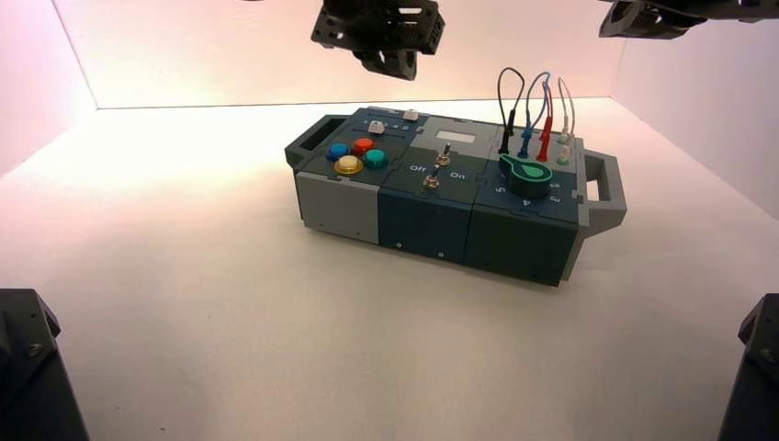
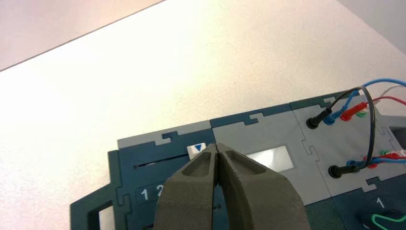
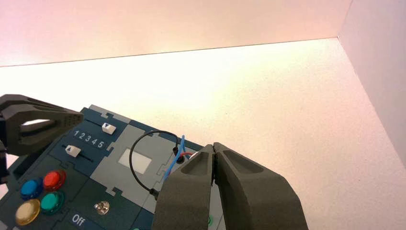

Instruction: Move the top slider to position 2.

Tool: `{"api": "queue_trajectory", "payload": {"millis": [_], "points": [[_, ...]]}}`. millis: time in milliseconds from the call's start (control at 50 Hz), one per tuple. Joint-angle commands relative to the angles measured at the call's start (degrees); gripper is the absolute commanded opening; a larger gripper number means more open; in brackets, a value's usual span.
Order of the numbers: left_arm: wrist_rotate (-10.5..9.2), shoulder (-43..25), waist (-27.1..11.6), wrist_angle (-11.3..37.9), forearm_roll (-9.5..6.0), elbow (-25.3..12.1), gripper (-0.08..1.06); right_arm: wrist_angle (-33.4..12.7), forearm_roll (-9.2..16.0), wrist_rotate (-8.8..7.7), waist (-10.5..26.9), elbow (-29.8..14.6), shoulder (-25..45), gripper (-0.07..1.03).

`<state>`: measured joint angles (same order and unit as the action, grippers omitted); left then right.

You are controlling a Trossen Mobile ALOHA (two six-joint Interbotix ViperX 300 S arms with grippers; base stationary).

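The top slider's small white knob [image 1: 411,115] sits on the box's far edge. In the left wrist view it [image 2: 196,149] is at the end of its dark slot [image 2: 158,163] nearest the grey screen panel. In the right wrist view it [image 3: 109,128] stands just beyond the printed 5. Position 2, the digit 2 [image 3: 82,136], is in the row between the two sliders and also shows in the left wrist view [image 2: 157,191]. My left gripper [image 1: 397,66] [image 2: 218,148] is shut and empty, hovering above and just beside the knob. My right gripper [image 3: 213,146] [image 1: 634,20] is shut and empty, high over the wire end.
The second white slider knob [image 3: 72,150] lies nearer the coloured buttons [image 1: 356,156]. Two toggle switches [image 1: 436,170], a green dial [image 1: 525,173] and looped wires [image 1: 533,119] fill the rest of the top. Handles [image 1: 606,188] stick out at both ends. White walls enclose the table.
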<state>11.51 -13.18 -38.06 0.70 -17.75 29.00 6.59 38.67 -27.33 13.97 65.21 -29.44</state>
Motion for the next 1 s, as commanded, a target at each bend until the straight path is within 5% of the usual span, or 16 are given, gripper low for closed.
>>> {"api": "queue_trajectory", "payload": {"millis": [20,560,1000], "points": [[-0.18,0.3,-0.4,-0.4,0.09,-1.5,-0.03,0.7,-0.1,-0.09,-0.2,-0.6,-0.3,-0.02],[0.09,-5.5,-1.2,1.8,0.18,-6.8,-0.03,1.0,-0.1,-0.09,-0.1,-0.6,-0.4,-0.02],[0.44,-7.6,1.1,2.3,0.44,-7.0,-0.03,1.0,-0.1,-0.09,-0.1,-0.6,-0.4,-0.02]]}}
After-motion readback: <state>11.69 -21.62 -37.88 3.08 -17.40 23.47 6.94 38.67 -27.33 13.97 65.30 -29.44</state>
